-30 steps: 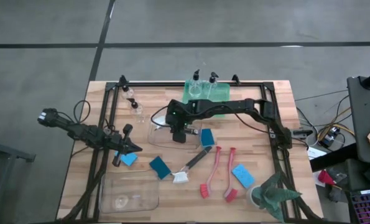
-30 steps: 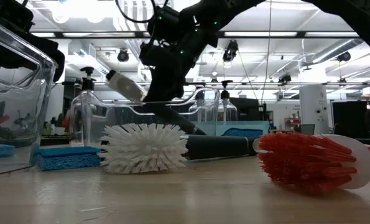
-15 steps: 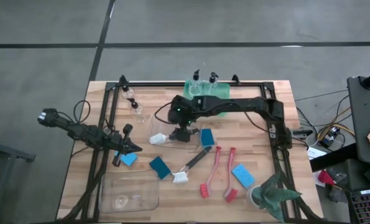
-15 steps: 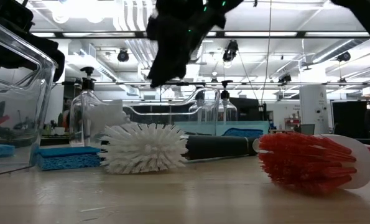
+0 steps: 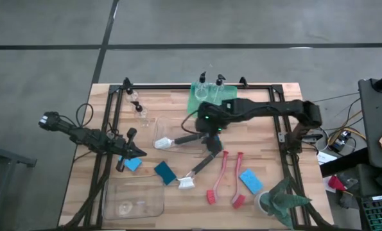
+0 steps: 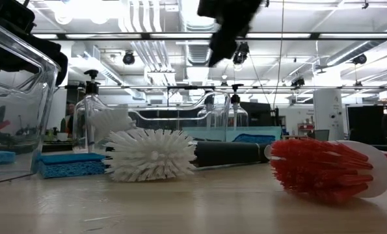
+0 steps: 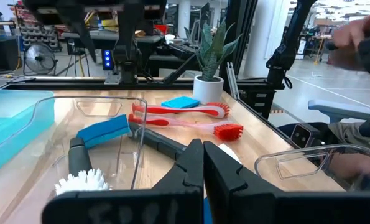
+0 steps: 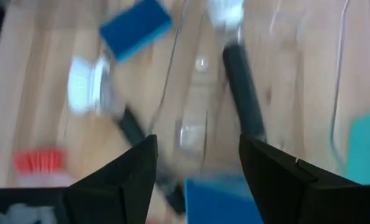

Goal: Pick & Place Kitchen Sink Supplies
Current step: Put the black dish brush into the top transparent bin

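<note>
A black-handled dish brush with a white head lies in the clear bin at mid-table; the head also shows in the right wrist view. My right gripper hangs open above the bin's right end, holding nothing. A second black brush, two red brushes and blue sponges rest flat on the table. Pump bottles stand at the back left and in the green tray. My left gripper waits shut by a sponge.
A second clear bin stands at the near left corner. A potted plant stands at the near right. A black frame runs around the table. In the low view a white brush head and a red one lie close.
My right gripper has let go of the black-handled brush, then risen and moved toward the table's right edge. The brush, held tilted over the middle bin a second ago, now lies inside it with its white head at the left end.
</note>
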